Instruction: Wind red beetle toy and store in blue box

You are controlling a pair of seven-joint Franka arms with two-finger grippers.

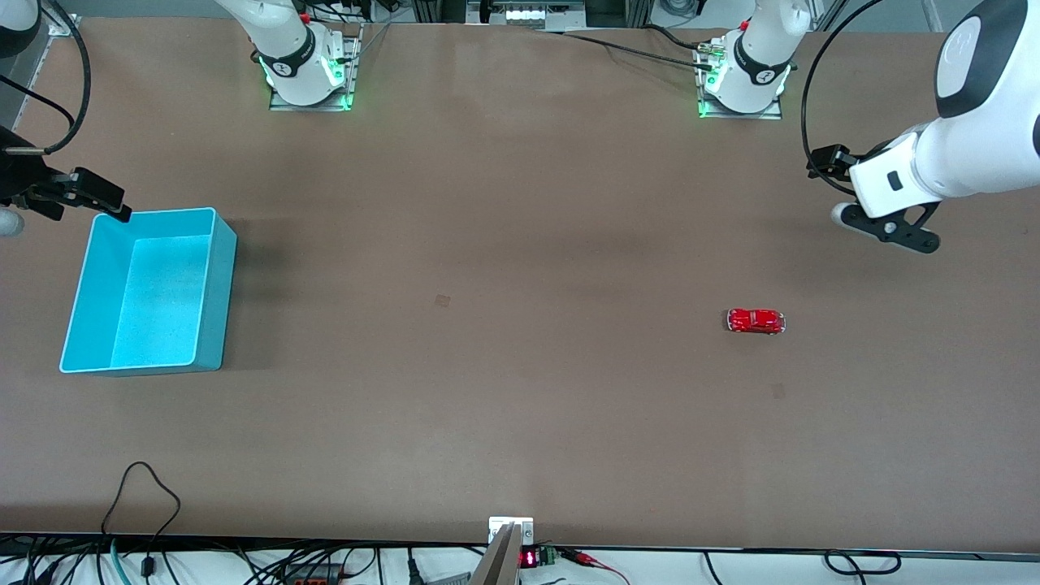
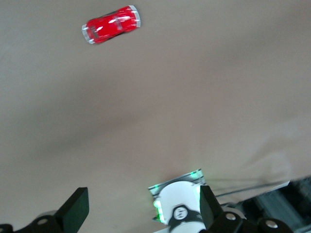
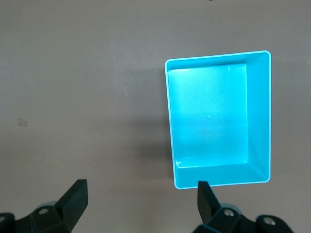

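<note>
Red beetle toy (image 1: 756,321) well apart from left fingers (image 2: 75,208).

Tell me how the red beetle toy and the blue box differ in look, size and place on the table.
The red beetle toy is tiny, glossy red and rounded; the blue box is far larger, light cyan and rectangular with thin walls. The toy is a closed little car body, while the box is open on top and empty. The toy lies toward the left arm's end of the table, the box toward the right arm's end. Both rest on the brown table, untouched by either claw.

Red beetle toy (image 1: 756,321) lies well apart from blue box (image 1: 146,291).
</note>
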